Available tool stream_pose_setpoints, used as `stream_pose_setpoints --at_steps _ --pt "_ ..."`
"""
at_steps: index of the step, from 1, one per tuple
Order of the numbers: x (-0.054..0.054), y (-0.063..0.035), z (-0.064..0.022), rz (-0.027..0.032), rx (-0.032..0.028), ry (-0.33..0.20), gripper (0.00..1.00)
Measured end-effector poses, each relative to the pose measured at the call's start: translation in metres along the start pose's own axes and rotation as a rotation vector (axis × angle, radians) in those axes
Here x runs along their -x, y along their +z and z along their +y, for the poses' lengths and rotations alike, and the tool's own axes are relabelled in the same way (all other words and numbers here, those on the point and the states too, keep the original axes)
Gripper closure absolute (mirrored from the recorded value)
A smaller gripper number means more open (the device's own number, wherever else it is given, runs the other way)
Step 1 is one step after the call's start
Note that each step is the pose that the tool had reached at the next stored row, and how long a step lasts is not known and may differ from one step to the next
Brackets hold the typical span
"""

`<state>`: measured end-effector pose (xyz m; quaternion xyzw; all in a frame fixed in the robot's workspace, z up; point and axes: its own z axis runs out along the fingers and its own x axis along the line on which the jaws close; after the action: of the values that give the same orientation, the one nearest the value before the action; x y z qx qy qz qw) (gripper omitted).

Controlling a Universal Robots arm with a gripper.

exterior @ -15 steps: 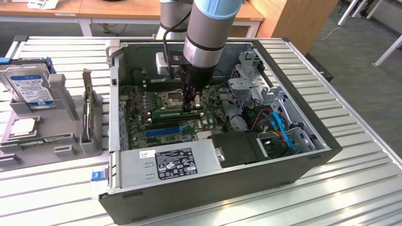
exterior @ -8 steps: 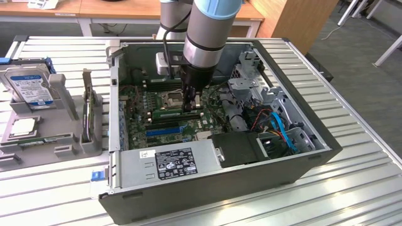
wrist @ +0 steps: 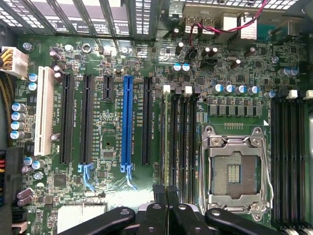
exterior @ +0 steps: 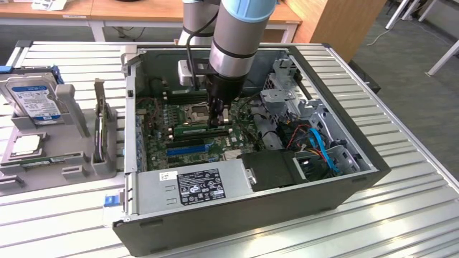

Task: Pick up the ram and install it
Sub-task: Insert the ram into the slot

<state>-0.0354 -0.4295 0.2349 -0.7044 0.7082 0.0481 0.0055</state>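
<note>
The ram [exterior: 193,130] is a narrow green stick standing on edge along a black slot on the motherboard, just in front of the CPU socket [exterior: 199,113]. In the wrist view the ram [wrist: 163,137] shows edge-on in the outermost of the black memory slots [wrist: 183,132]. My gripper [exterior: 219,122] reaches down into the open case at the ram's end toward the exterior view's right. Its fingers are pressed together on the stick's top edge, and the wrist view shows the same shut grip from above.
The open PC case [exterior: 344,177] lies on a slatted table. A grey holder [exterior: 72,161] at the exterior view's left carries a hard drive [exterior: 32,99], a CPU [exterior: 25,144] and another thin board on edge [exterior: 100,118]. Power supply [exterior: 193,185], drive cage and blue cables [exterior: 323,148] crowd the case.
</note>
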Motion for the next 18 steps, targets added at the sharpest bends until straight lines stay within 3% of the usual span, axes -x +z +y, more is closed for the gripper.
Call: stream_pose_setpoints --at_steps 18 --pt "0.0009 0.0017 -0.0001 0.0002 0.0000 0.001 0.88"
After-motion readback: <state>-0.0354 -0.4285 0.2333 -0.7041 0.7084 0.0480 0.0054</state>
